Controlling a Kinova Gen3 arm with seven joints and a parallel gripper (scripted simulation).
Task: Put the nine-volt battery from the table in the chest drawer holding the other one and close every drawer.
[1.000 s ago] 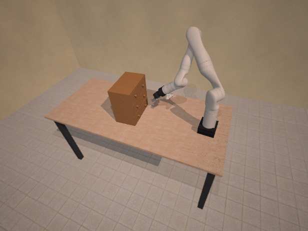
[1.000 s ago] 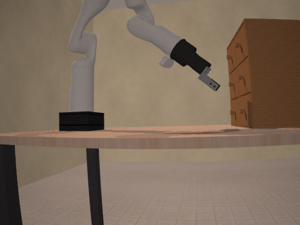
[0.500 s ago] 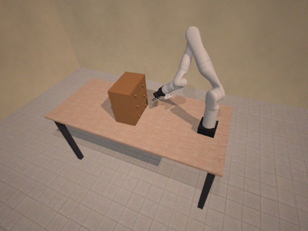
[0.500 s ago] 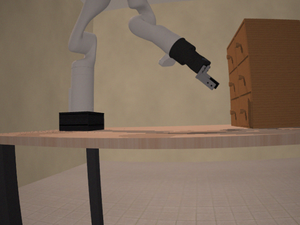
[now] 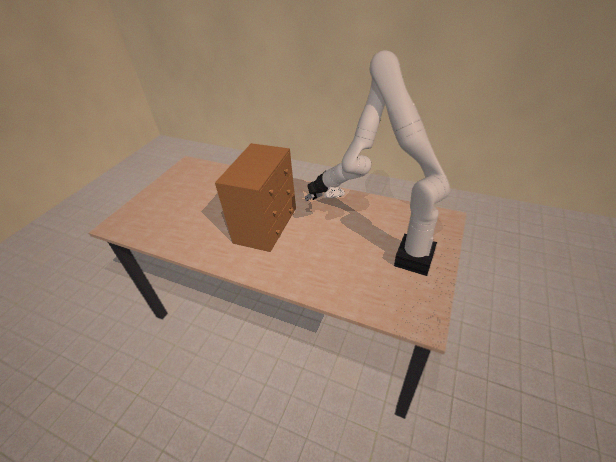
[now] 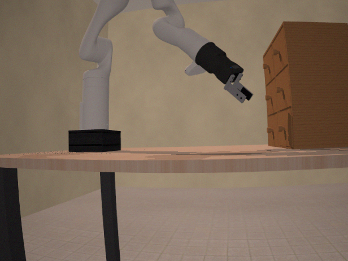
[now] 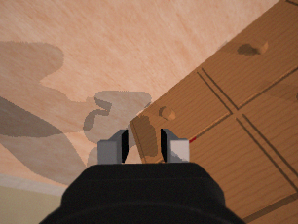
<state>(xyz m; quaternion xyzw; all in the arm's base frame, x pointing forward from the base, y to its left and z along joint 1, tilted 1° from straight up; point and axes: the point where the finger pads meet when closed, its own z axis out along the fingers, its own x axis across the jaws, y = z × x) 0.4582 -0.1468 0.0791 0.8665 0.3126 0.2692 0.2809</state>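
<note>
Wrist view frames the gripper [image 5: 309, 197] [image 6: 247, 95] [image 7: 144, 140] up close, its two fingers parted with nothing gripped between them. Just beyond, a small red sliver [image 7: 193, 140] shows beside one finger, against the front of the wooden chest [image 5: 250, 210] [image 6: 317, 85] [image 7: 214, 104]; neither the top nor the exterior view reveals it, and what it is cannot be told. The nine-volt batteries cannot be made out in any view, so their whereabouts cannot be told. From the side, the exterior view shows what the wrist view crops: six knobbed drawer fronts in two columns, seemingly flush, and the gripper hanging above the table [image 5: 320, 270] [image 6: 175, 165] [image 7: 146, 29], apart from the chest. The white arm [image 5: 417, 130] [image 6: 96, 99] bends high at its elbow, seen whole only from the top view, its forearm slanting down toward the drawers. Farther back, its black base [image 5: 402, 263] [image 6: 85, 141] stands near the table's end.

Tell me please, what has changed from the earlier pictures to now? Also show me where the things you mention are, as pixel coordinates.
The tool [image 5: 309, 198] [image 6: 247, 96] [image 7: 144, 140] has rolled about its own length, so both fingers now show apart in the exterior view, and its tips have drawn slightly up and back from the chest [image 5: 250, 215] [image 6: 319, 85] [image 7: 278, 127]. Nothing was visibly gripped or released. The chest and its closed drawers stayed as they were.
</note>
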